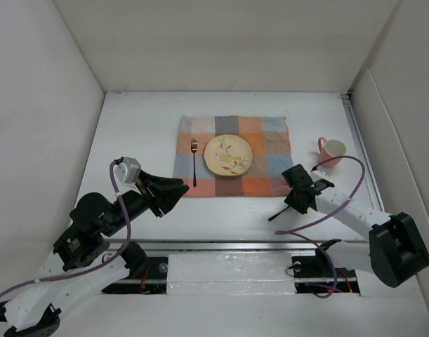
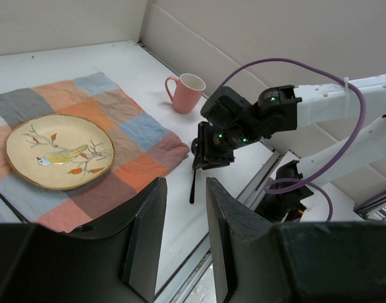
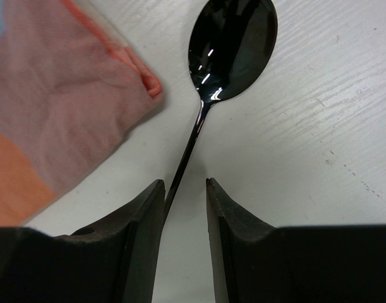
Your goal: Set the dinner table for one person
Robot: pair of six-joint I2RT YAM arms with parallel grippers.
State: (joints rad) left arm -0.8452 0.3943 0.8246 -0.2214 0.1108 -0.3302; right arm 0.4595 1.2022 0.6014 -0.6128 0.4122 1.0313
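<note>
Looking down from the top camera, I see the worktop (image 1: 133,130) filling the floor of the white-walled enclosure, far wider than the checked placemat (image 1: 267,133) lying on its middle. A painted plate (image 1: 228,155) sits on the placemat, with a fork (image 1: 194,161) just to its left, also on the cloth. A pink mug (image 1: 333,152) stands on bare worktop beyond the placemat's right edge.

My right tool (image 3: 183,184) is by the placemat's near right corner. Its fingers (image 3: 142,227) are narrowly apart, and the thin handle of a dark spoon (image 3: 234,44) runs between them, against one finger. I cannot tell whether it is clamped. The spoon's bowl lies beside the cloth's corner.

My left tool (image 2: 185,183) hangs off the near left corner, narrowly apart, with nothing between its fingers.
</note>
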